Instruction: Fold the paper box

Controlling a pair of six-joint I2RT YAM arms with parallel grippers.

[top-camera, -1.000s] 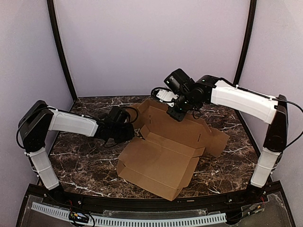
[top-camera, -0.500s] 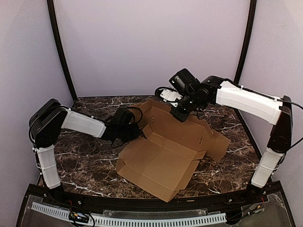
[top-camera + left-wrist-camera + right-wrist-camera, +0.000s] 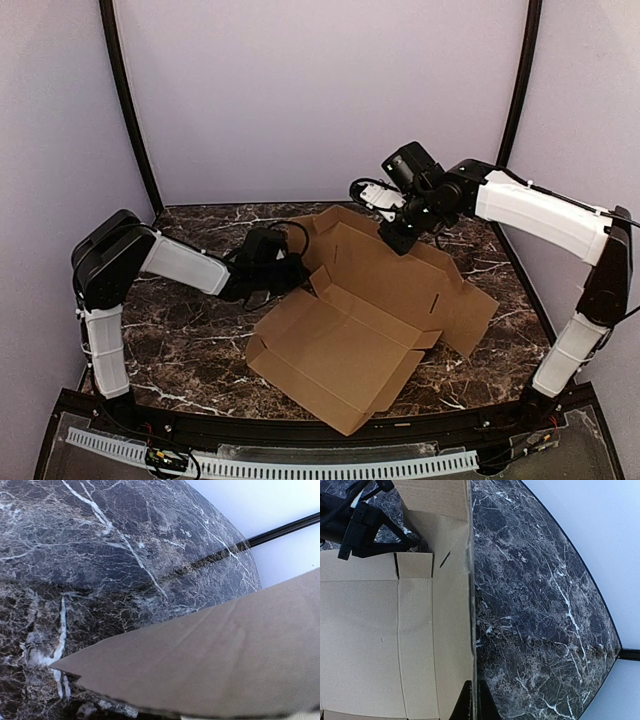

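Mid-fold: pinching the raised rear panel of the paper box (image 3: 340, 340), half-open on the table (image 3: 170, 345), in the shut-tight right gripper (image 3: 398, 243), left gripper (image 3: 290, 273) closed at the left flap (grip itself hidden). Next, probably swinging that panel forward while holding the side wall upright. Seen only from the right wrist: cardboard edge clamped between fingers (image 3: 466, 702)

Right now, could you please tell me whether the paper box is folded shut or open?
Open, only partly folded: the paper box has low walls raised on its near panel, while the lid panel slopes open behind it.
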